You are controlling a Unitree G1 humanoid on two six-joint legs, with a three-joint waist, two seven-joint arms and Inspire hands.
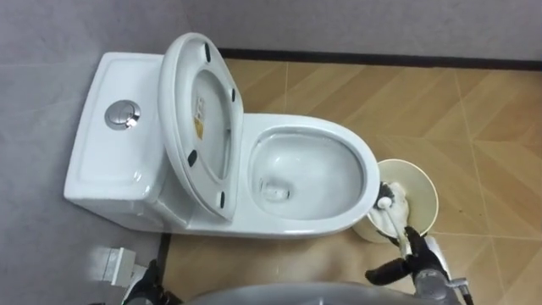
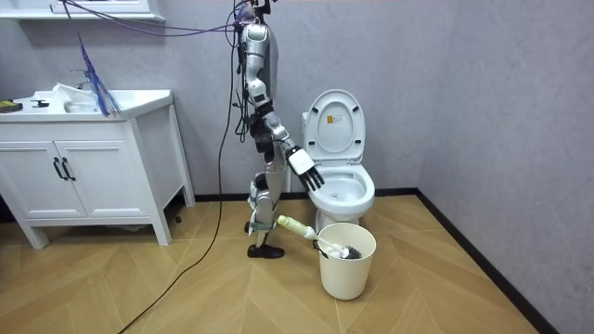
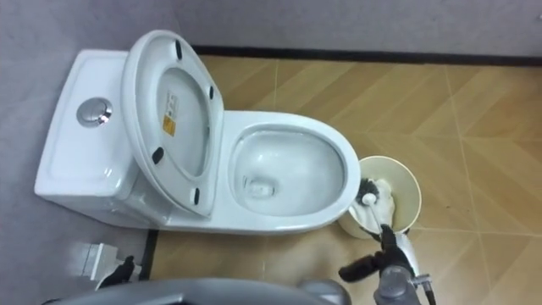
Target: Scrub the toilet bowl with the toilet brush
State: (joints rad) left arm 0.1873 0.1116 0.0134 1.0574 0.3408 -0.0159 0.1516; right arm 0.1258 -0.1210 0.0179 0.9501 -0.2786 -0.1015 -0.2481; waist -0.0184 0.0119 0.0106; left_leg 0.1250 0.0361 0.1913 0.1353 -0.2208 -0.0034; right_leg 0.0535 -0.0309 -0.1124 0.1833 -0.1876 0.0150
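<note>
Pale yellow-green in handle and dark in bristles, the toilet brush (image 1: 391,216) lies slanted with its head down inside the bucket (image 1: 417,188) and its handle rising over the near rim toward the robot. The right hand (image 1: 415,264) is open and empty above that handle, low at the right of the eye views. In the room view the handle runs from beside the robot's leg across to the bucket's mouth, the bristle end resting just inside the rim.

The bucket is a pale round pail that stands on the wooden floor (image 1: 457,110), just beside the front of the toilet (image 1: 360,157); besides the brush head, it holds white crumpled material.

The toilet is white ceramic. Its seat (image 1: 182,102) and lid are raised together and stand upright against the tank (image 1: 110,174), which carries a round chrome flush button (image 1: 123,114) on top. The open bowl holds a little water (image 1: 275,190) at its bottom.

The robot stands upright at the toilet's side, on the room view's left of it. Its right hand (image 2: 304,167) is held out near the bowl with fingers straight and spread, holding nothing.

A grey wall (image 1: 356,21) stands behind the tank, and a white sink cabinet (image 2: 93,176) stands at the room view's left.
</note>
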